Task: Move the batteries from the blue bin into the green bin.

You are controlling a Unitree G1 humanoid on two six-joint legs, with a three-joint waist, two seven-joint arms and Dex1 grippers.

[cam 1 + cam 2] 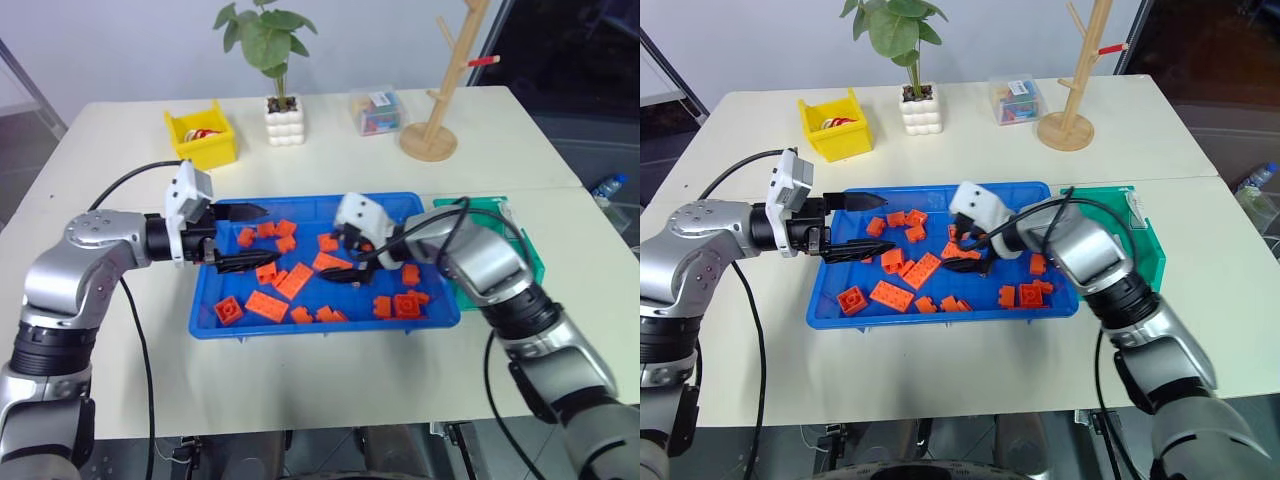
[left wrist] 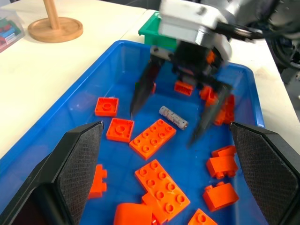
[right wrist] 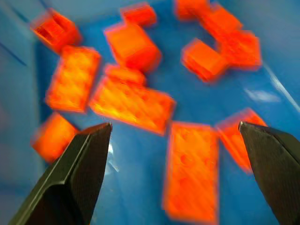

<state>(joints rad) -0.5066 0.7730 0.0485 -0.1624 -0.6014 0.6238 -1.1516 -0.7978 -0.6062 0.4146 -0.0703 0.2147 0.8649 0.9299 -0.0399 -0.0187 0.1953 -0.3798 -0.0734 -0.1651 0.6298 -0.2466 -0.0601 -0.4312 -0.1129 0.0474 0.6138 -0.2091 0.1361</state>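
silver battery (image 2: 173, 117): lies in blue bin (image 2: 70, 126), near my right gripper (image 2: 178, 112)
right gripper: wide open, empty
step: I'm moving my right gripper over the bin; next I bring it to the battery

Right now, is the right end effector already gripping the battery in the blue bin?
No, the right end effector hangs open, fingers clear of the battery lying on the blue bin floor.

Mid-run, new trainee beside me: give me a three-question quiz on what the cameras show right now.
1. True or false: the right gripper is shut on the battery.
2. Which bin holds the orange bricks? A) green bin B) blue bin C) yellow bin
3. The left gripper hovers over which bin?

Key:
1. False: its jaws stand open, clear of the battery lying on the bin floor.
2. B
3. The blue bin.
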